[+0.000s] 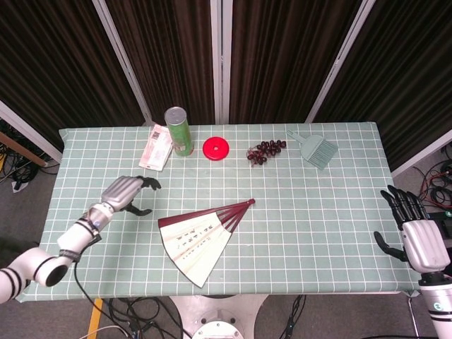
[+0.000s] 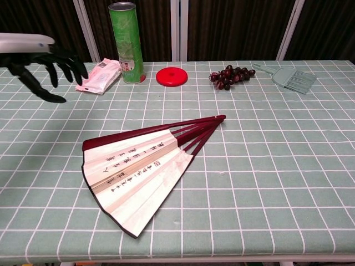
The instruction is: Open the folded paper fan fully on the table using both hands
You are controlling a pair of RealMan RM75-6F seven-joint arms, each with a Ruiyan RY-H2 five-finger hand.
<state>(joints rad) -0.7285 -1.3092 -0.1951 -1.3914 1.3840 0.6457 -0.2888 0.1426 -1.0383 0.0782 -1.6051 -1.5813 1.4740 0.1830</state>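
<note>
One paper fan [image 1: 201, 239], one green can [image 1: 179, 130], one red disc [image 1: 216, 148], one grape bunch [image 1: 265, 151], one brush [image 1: 316, 149], one packet [image 1: 157, 147].

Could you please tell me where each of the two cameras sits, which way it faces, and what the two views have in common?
Head view: sits high above the near edge, looking steeply down on the whole green checked table; shows the left hand over the table and the right hand off its right edge.
Chest view: sits low at the near edge, looking across the table toward the dark curtains; shows only the left hand.
Shared: the half-open red-ribbed paper fan, green cylindrical can, red round disc.
</note>
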